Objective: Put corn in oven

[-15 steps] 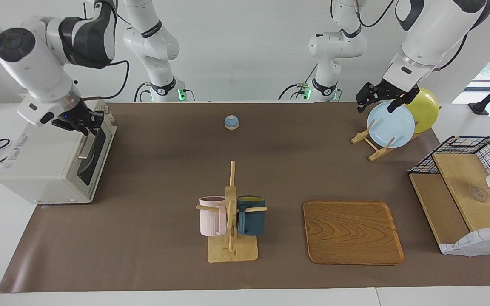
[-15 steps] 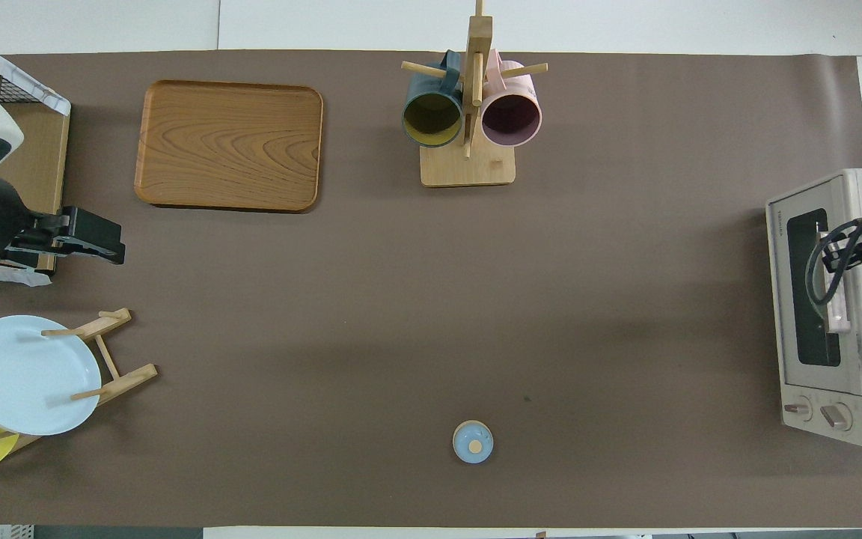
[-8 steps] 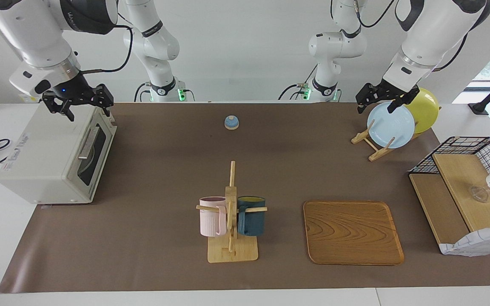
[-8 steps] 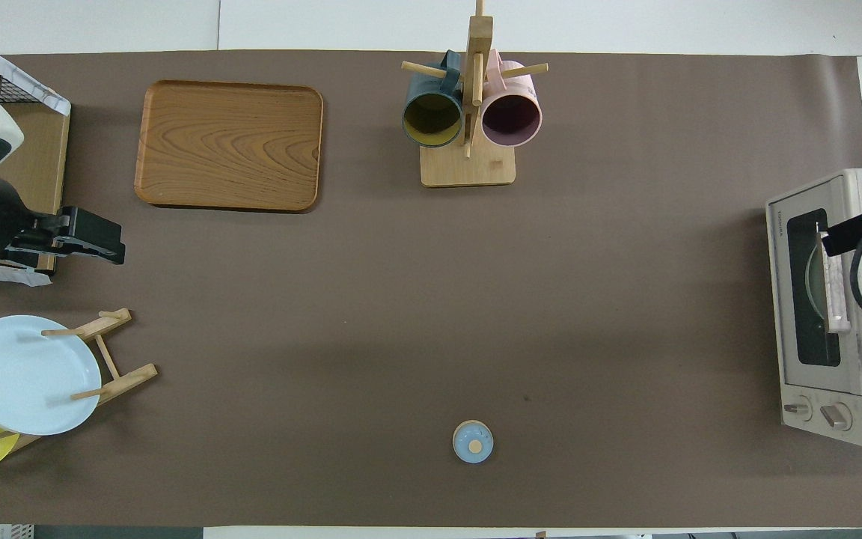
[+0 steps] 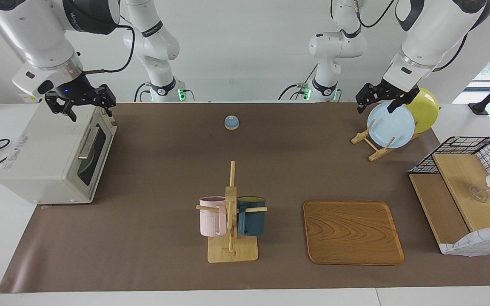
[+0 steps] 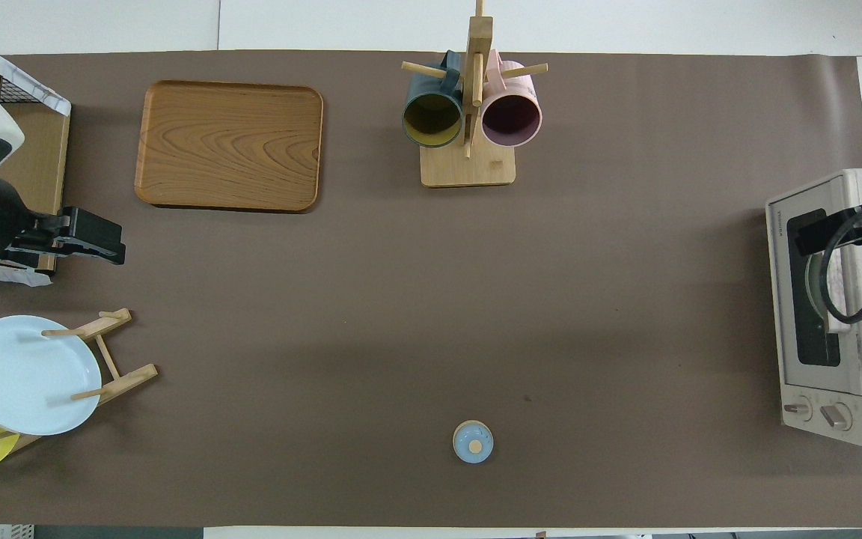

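Facing view: no corn visible anywhere; boxy off-white toaster oven (image 5: 53, 157) sits door-shut. Right gripper (image 5: 82, 103) hangs spread, empty, above it. Left gripper (image 5: 380, 100) waits spread, empty, high above the mat between the tray and the plate rack (image 5: 374, 144).

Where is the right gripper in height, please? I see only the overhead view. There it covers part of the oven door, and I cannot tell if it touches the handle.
Observer: In the facing view the right gripper is up in the air above the oven, clear of the handle.
Operator: Does it hold the corn?
Observer: No. Seen from the facing side it is open and empty, and no corn shows in either view.
Operator: And the left gripper?
Observer: The left gripper hangs open high above the mat between the tray and the plate rack, not over the light blue plate as the facing view suggests.
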Controlling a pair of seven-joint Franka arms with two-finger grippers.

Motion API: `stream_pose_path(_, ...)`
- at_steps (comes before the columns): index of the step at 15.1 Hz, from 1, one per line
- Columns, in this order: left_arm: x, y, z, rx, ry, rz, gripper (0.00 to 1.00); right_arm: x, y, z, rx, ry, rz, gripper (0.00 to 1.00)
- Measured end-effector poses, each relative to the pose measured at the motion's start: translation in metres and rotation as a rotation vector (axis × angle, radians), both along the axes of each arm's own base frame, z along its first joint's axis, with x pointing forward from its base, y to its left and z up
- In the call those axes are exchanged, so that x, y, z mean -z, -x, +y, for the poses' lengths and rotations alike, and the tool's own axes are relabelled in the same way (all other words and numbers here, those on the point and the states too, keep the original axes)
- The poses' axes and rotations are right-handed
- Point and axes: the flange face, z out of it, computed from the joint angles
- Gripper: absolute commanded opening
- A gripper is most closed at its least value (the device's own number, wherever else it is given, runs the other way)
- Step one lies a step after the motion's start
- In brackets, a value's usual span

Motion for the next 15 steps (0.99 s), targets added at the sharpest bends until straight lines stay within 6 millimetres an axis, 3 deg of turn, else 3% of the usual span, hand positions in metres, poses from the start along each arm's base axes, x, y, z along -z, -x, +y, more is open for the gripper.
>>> stream_pose_path(3,0.0,0.0,0.0,0.0,0.0,0.0,1.0,-0.007,0.003,0.02,0.004,0.006,0.006,1.0)
stream_pose_path(8,0.0,0.0,0.0,0.0,0.0,0.0,1.0,-0.011,0.002,-0.001,0.074,-0.024,-0.004,1.0)
stream_pose_path(15,0.0,0.0,0.0,0.0,0.0,0.0,1.0,-0.006,0.006,0.002,0.082,-0.022,0.037,1.0)
